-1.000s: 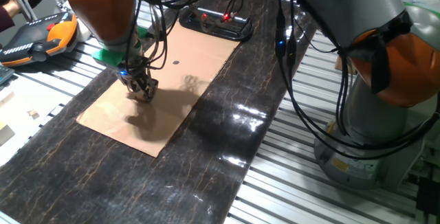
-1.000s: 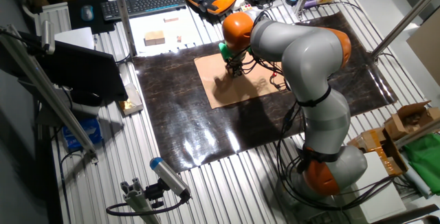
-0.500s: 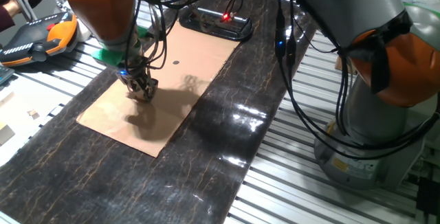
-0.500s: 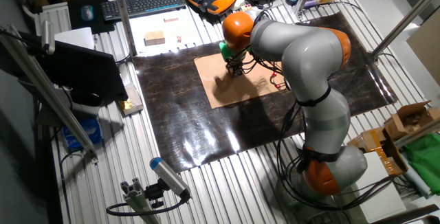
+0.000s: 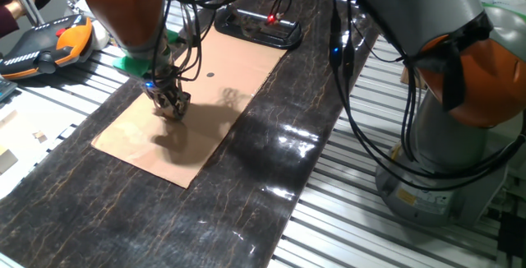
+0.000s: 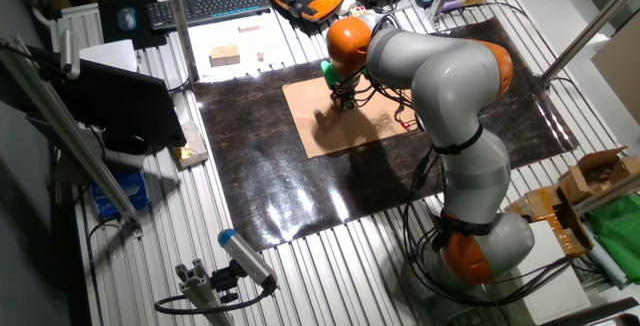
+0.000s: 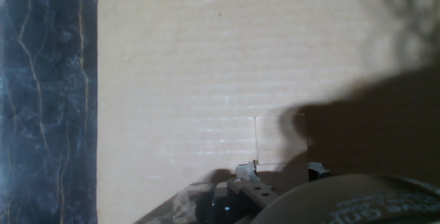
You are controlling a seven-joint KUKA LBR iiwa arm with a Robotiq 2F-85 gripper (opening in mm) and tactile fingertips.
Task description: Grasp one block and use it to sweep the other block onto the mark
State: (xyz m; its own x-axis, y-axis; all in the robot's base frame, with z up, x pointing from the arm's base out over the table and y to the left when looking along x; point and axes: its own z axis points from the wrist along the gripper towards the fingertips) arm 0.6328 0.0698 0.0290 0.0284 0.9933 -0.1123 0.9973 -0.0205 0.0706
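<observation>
My gripper (image 5: 173,109) stands low over the tan cardboard sheet (image 5: 131,136), near its left middle. In the hand view a pale, cardboard-coloured block (image 7: 280,139) sits between the two fingertips (image 7: 247,172), and the jaws close on its sides. The mark (image 5: 210,76) is a tiny dark dot on the cardboard, beyond and to the right of the gripper. The gripper also shows in the other fixed view (image 6: 345,103). I cannot make out a second block on the cardboard; the arm and its shadow hide part of the cardboard.
The cardboard lies on a dark marbled mat (image 5: 271,161) over a slatted metal table. A black device with red lights (image 5: 259,25) sits at the mat's far end. An orange handheld pendant (image 5: 49,42) lies at the left. Cables hang over the cardboard.
The hand has shifted very slightly to the right over the cardboard. The jaws look the same.
</observation>
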